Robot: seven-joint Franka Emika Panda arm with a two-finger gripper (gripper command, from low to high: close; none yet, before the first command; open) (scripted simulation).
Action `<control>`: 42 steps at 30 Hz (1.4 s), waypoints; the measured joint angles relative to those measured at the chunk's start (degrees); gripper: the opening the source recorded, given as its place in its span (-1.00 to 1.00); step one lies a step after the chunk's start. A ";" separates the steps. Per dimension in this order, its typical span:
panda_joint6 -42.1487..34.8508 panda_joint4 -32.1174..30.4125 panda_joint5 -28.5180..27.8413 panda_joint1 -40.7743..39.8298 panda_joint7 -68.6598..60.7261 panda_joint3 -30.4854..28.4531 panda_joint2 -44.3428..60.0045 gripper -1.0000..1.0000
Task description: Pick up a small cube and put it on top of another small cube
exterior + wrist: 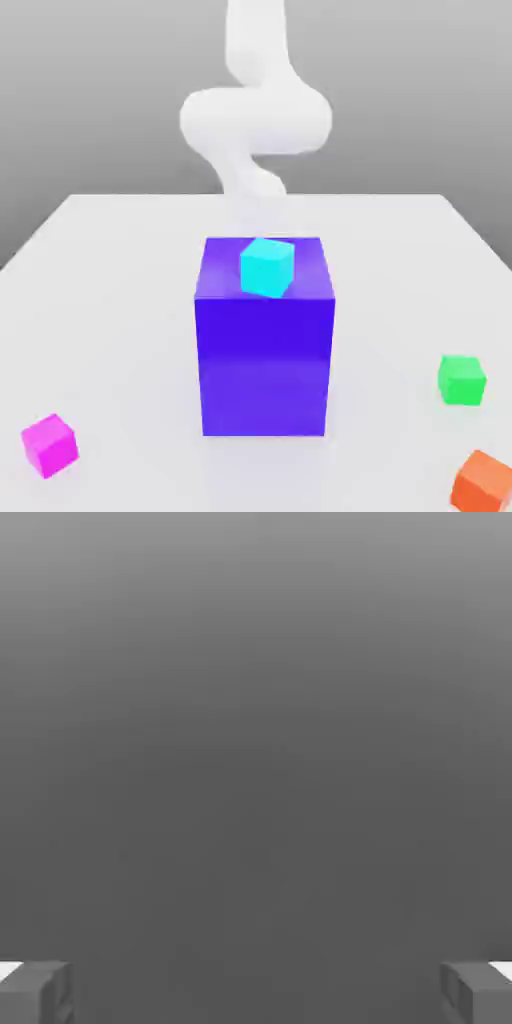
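hand (256,992) spread wide open, fingers (35,992) holding nothing.

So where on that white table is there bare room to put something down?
Widest bare stretches flank the big blue block, toward the table's far corners. The near right corner is tighter, with the green cube and orange cube; the pink cube sits near left.

A big block (264,350) stands mid-frame on the table (110,270), with a small cube (267,266) on its top. Another small cube (50,444) lies at lower left; two more sit at right (461,380) and lower right (484,482). The arm (255,120) rises behind the block, upper centre.
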 joint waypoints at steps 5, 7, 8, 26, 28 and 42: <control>4.03 -1.25 0.71 -2.19 1.26 -3.05 10.69 0.00; 5.59 -1.73 1.11 -3.07 1.66 -4.27 14.83 0.00; 6.37 -1.98 1.34 -3.51 1.83 -4.88 16.90 0.00; 20.13 -6.23 9.09 -14.06 2.45 -13.00 54.54 0.00; 22.46 -6.00 10.64 -15.45 1.65 -12.39 58.74 0.00; 24.76 -5.49 11.97 -16.87 0.79 -11.03 62.05 -1.00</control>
